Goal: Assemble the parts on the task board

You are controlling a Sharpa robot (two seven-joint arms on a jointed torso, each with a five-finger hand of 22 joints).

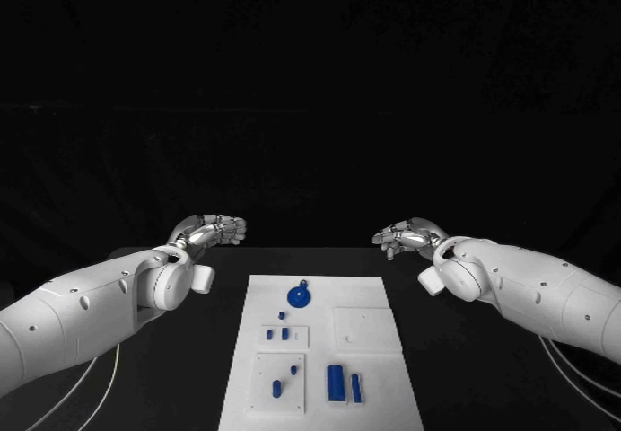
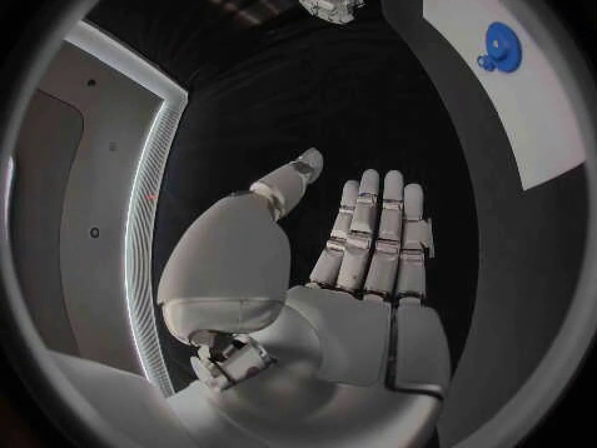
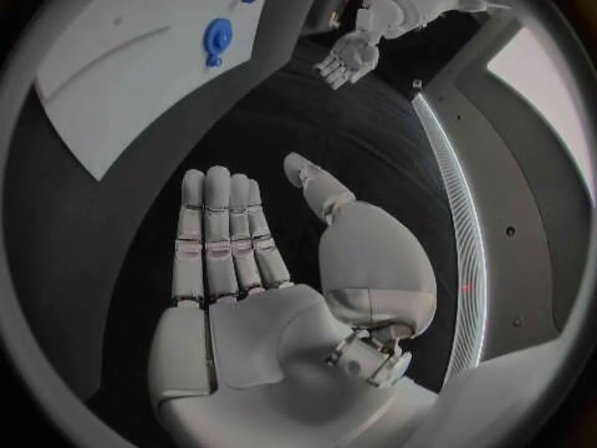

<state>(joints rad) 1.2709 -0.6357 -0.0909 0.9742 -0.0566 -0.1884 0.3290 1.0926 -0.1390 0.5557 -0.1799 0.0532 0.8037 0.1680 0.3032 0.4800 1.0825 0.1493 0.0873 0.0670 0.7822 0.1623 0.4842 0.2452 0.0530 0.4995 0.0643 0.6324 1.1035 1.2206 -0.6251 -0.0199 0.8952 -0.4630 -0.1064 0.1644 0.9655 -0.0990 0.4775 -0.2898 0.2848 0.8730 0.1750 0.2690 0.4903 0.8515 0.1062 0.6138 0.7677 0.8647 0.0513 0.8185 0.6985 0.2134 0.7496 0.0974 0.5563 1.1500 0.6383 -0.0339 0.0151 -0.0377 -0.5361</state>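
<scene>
Closest to us, small blue parts (image 1: 336, 382) lie on the task board (image 1: 369, 296). Our left hand (image 1: 215, 231) and right hand (image 1: 409, 239) wait beyond it, fingers straight, holding nothing. Reaching in carelessly, we might knock parts over.

Both white arms are stretched forward and angled inward. The left hand (image 1: 214, 230) is held raised at the far left, its fingers (image 2: 373, 231) extended side by side, nothing held. The right hand (image 1: 407, 239) is mirrored opposite, fingers (image 3: 218, 234) straight, thumb apart, nothing grasped.
</scene>
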